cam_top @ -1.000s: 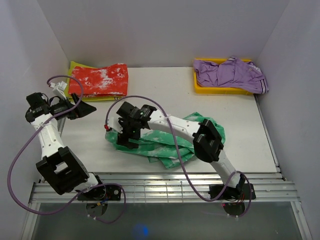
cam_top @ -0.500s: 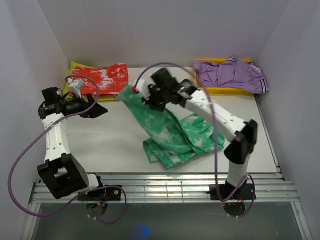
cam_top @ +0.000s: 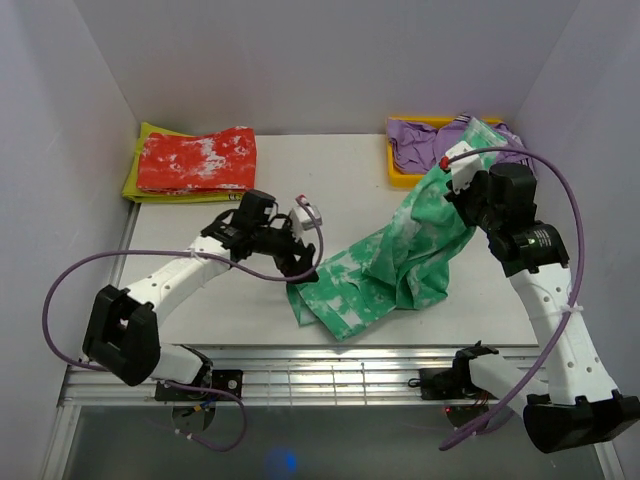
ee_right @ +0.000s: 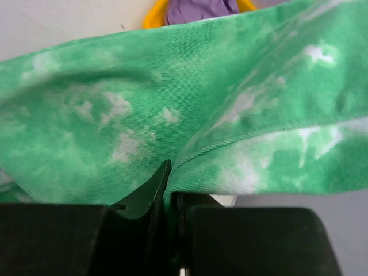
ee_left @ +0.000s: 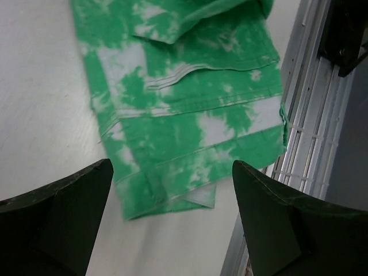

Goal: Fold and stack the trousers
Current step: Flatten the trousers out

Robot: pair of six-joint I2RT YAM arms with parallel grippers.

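The right gripper (cam_top: pixel 453 182), clamped on the trousers (cam_top: pixel 390 265), has carried them rightward, stretching blotchy green cloth (partly lifted) away from the newly arrived, gaping left gripper (cam_top: pixel 300 263).

White arms (cam_top: pixel 170 280), black joints (cam_top: pixel 120 335), purple cables (cam_top: pixel 47 312)

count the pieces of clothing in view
4: green trousers mid-table, one end held up by the right gripper; a folded red-and-white garment on a folded yellow one at the far left corner; a purple garment in the yellow tray far right. More could lie hidden beneath these.
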